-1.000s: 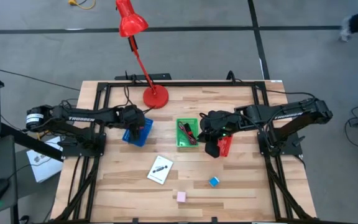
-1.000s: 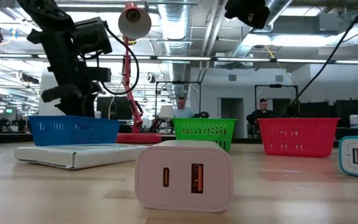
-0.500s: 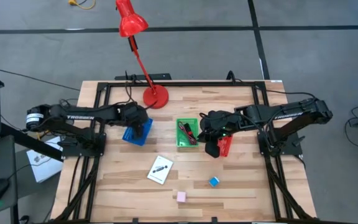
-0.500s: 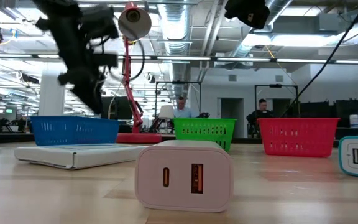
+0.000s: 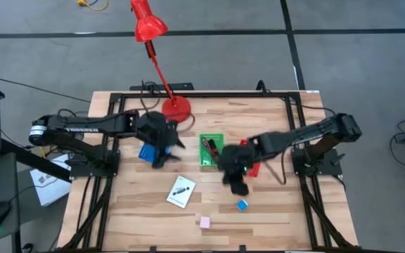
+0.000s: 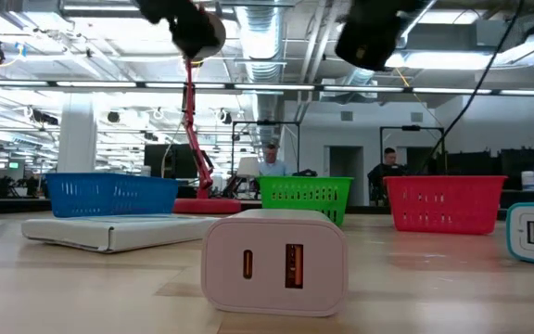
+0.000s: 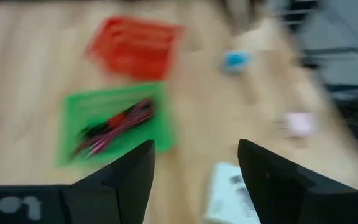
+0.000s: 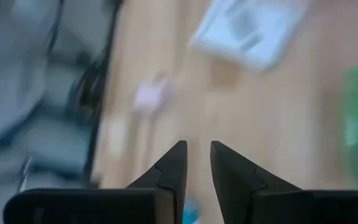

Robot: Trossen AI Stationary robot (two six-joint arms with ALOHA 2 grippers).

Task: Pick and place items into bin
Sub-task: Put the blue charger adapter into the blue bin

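Both arms are hanging over the middle of the high view. The left gripper is spread wide and empty beside the blue bin. The right gripper, fingers nearly together with nothing between them, is hovering near the blue cube, probably lining up on it. The white card and pink cube are lying loose lower down; a red cable is sitting in the green bin.

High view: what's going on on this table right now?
Two arms are sorting loose items into small bins. The left tool is open and empty, hanging beside the blue bin. The right tool has nearly closed fingers holding nothing, above the table near the blue cube. The white card and a pink cube lie loose; a red cable is in the green bin.
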